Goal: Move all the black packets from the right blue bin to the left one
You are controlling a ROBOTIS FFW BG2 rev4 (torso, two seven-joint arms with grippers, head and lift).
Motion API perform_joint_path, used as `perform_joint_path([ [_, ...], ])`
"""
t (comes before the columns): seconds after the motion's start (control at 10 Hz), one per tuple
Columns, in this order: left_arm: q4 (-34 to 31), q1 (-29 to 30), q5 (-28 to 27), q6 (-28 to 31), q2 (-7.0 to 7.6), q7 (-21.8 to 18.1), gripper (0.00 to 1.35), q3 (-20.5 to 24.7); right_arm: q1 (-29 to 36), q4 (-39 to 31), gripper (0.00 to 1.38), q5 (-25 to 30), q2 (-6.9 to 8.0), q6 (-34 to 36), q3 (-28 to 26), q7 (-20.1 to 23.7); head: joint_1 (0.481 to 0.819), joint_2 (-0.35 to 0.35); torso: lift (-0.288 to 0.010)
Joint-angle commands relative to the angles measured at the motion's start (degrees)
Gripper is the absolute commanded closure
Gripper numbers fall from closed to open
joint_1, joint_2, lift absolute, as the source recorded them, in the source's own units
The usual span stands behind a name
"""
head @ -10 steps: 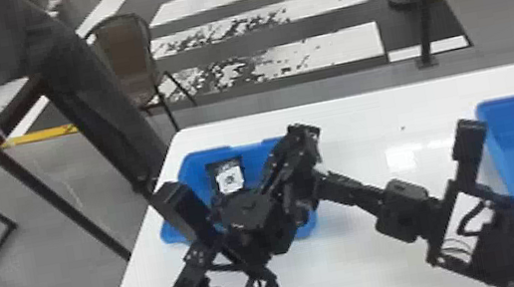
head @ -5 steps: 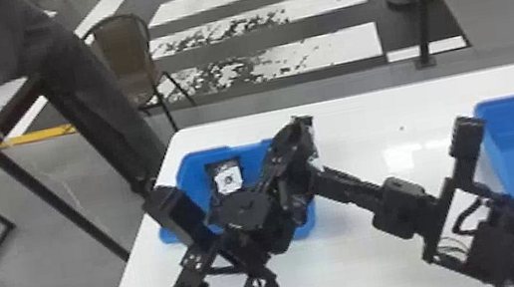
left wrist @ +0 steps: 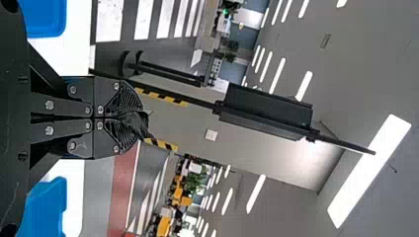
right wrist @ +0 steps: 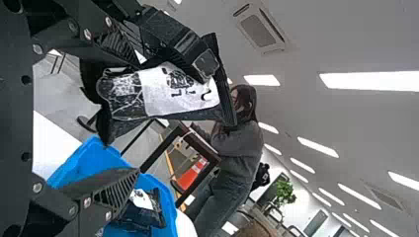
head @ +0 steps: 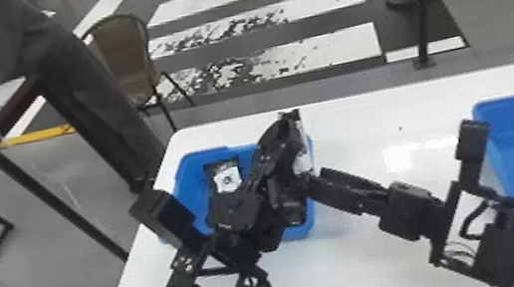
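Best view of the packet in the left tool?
Right wrist view: packet nearly broadside, white label visible. Head view: narrow, pale sliver. Left wrist view: small dark piece at the left tool's tips.

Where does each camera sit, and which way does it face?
Head view: head-mounted, forward-down onto the table; left arm, right arm show.
Left wrist view: wrist-mounted, past the left gripper at stripes and ceiling.
Right wrist view: wrist-mounted, past the right gripper at a packet and desk.
Head and left wrist views share the stripes.
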Motion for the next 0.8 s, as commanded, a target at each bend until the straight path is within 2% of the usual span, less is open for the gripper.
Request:
perform_joint_path([
  [0.0, 1.0, -0.3, -2.1, -0.8, -0.35, 0.9, 1.22, 2.0, 1.4, 0.2, 0.0, -1.9, 0.05, 0.0, 0.0, 0.0, 0.695, 0.333, -0.14],
  [0.1, 3.4, -1.3, -3.3, -2.8, -0.53, 1.7, 1.22, 2.8, 2.6, 0.1, 0.0, -3.3, 0.05, 0.4, -0.5, 0.0, 0.695, 0.35, -0.14],
  [0.3, 11.5, -5.8, -6.8, -9.8, -0.7, 3.4, 1.21, 3.5, 4.9, -1.2, 0.12, -3.9, 0.14, 2.4, -3.1, 0.0, 0.695, 0.35, -0.14],
  [0.6, 24.6, -13.7, -13.0, -14.9, -0.61, 4.5, 1.21, 4.4, 5.9, -2.2, 0.14, -5.1, 0.23, 2.4, -5.3, 0.0, 0.695, 0.35, -0.14],
  [0.7, 28.4, -15.8, -13.1, -16.0, -0.44, 4.6, 1.21, 4.2, 5.9, -2.1, 0.14, -6.1, 0.41, 2.4, -5.3, 0.0, 0.695, 0.35, -0.14],
])
